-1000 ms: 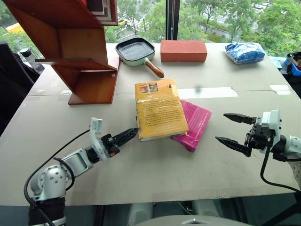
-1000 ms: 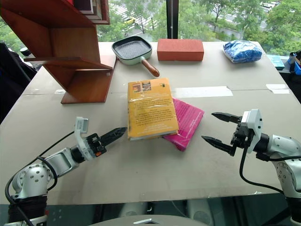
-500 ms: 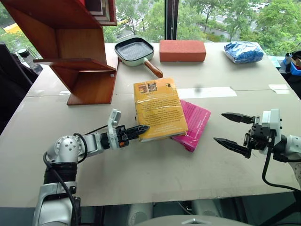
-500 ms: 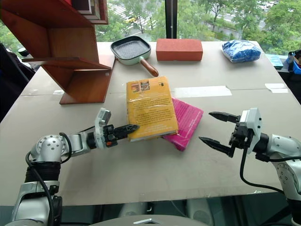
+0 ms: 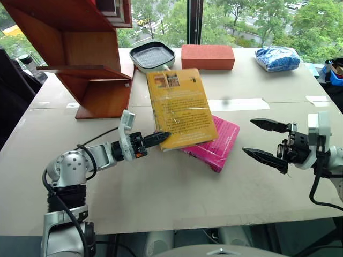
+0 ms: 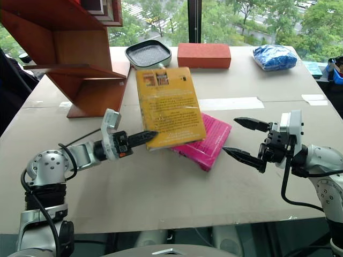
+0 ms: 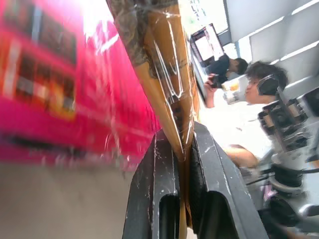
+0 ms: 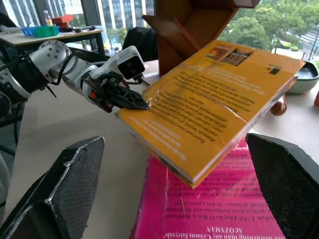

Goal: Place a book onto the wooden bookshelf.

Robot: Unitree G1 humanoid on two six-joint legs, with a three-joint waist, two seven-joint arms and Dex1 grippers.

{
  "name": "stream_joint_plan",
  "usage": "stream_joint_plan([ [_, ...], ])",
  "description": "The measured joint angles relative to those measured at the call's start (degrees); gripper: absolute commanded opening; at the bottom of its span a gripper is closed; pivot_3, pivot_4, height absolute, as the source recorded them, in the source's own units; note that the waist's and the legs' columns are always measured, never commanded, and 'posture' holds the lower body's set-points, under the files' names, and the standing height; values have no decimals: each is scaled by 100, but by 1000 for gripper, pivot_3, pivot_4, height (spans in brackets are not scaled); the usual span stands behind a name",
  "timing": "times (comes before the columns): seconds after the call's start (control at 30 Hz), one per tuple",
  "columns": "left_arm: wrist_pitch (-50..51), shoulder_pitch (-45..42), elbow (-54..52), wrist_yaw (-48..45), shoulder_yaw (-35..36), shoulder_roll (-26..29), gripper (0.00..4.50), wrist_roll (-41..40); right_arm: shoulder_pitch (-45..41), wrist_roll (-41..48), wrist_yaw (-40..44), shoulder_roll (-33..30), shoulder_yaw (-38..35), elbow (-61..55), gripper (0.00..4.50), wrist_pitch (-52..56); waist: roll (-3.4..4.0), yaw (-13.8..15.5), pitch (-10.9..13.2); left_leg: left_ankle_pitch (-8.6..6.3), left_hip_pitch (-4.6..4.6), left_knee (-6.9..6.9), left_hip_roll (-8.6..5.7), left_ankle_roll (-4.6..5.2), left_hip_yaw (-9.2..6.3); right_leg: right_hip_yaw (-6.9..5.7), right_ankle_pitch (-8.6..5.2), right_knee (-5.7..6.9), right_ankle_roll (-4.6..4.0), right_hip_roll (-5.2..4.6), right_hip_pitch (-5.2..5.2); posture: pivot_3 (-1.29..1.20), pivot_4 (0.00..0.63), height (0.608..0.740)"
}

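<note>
The yellow-orange book is lifted and tilted, its near end raised above the pink book that lies flat on the table. My left gripper is shut on the yellow book's near left corner; the left wrist view shows both fingers clamped on its edge. My right gripper is open and level, just right of the pink book and holding nothing; its wide-apart fingers frame the book. The wooden bookshelf stands at the table's far left.
Behind the book at the far edge are a green frying pan, a red-orange brick and a blue bag. A tape strip crosses the table. A person sits in the background of the left wrist view.
My left gripper reached the yellow book's near corner, shut on it and raised it, tilting the book up off the pink one. My right gripper rose a little, still open.
</note>
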Motion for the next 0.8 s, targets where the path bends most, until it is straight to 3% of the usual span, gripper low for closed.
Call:
stream_joint_plan([
  [0.07,-1060,-261,-647,-126,-312,283,14,905,-248,-1,-113,53,4,48,4500,36,0,36,1,0,0,0,-4,0,3,7,0,-2,-1,0,1,0,150,740],
  [0.2,-2718,-894,-941,-465,-959,965,14,2491,-691,-3,-207,105,60,294,4500,89,2,98,4,0,-2,-1,-8,0,10,18,0,-8,-1,3,0,0,150,740],
  [0.27,-3796,-1408,-724,-542,-1420,1601,14,3740,-1043,-6,-258,136,110,454,4500,140,-6,100,16,0,-4,-2,-8,0,11,25,0,-10,-1,11,-3,0,150,740],
  [0.43,-5978,-2047,213,-588,-1625,2788,14,5729,-1545,-22,-518,316,161,635,4500,189,5,104,25,0,-8,-12,-6,0,24,39,12,-11,24,14,-15,0,150,740],
  [0.57,-6973,-2125,1218,-774,-1636,3825,14,6591,-1884,131,-841,514,169,638,4500,376,12,66,37,0,-38,-13,-1,1,29,39,13,-11,26,16,-48,0,150,740],
  [0.67,-7444,-2131,1830,-817,-1565,4182,14,6873,-2104,253,-1065,607,173,633,4500,531,13,81,37,0,-86,2,2,0,27,31,15,-2,28,15,-91,0,150,740],
  [0.8,-8104,-1955,2612,-813,-1397,4241,14,6845,-2240,328,-1083,648,195,608,4500,625,13,127,38,0,-99,8,1,0,29,30,15,4,29,14,-104,0,150,740],
])
